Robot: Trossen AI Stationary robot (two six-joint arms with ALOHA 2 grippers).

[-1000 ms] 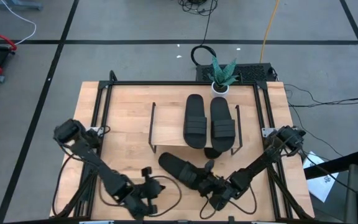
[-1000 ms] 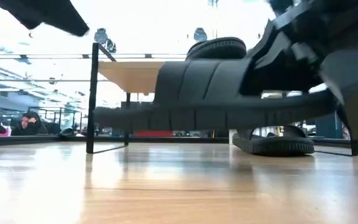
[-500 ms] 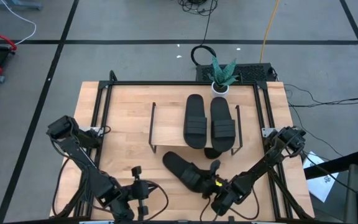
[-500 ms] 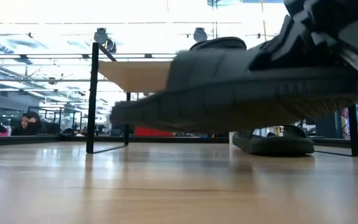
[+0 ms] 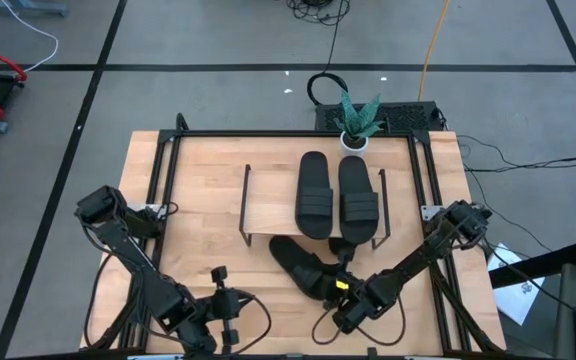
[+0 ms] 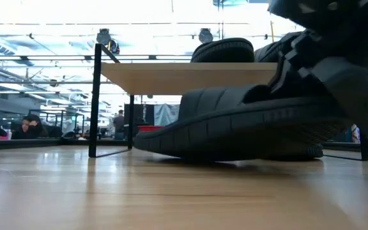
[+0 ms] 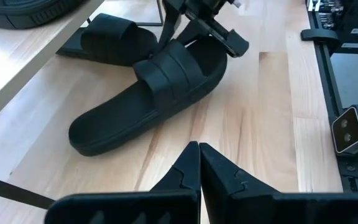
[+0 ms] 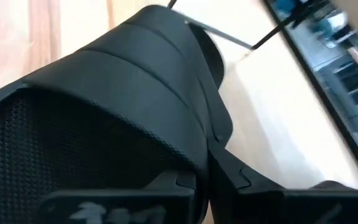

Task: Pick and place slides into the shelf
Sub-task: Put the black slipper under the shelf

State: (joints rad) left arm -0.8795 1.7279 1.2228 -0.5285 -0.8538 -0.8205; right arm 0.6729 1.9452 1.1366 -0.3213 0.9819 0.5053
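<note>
Two slides [image 5: 335, 195] lie side by side on the shelf [image 5: 268, 200], beyond the right gripper [image 5: 343, 283], which is clamped on a third slide [image 5: 304, 264] just in front of the shelf; the fourth [image 7: 114, 40] sits underneath; left gripper [image 5: 221, 300], pinched closed on nothing, waits well aside

The slides [image 5: 318, 195] are black all over, with ribbed straps [image 7: 173, 68] and, seen close in the right wrist view, a fine mesh-like texture, perhaps on the footbed. The shelf [image 5: 273, 200] has a pale wooden top and thin black wire sides. The counter [image 5: 198, 190] is light striped wood with black rails. At twelve o'clock a green plant [image 5: 357, 117] stands in a white pot.
</note>
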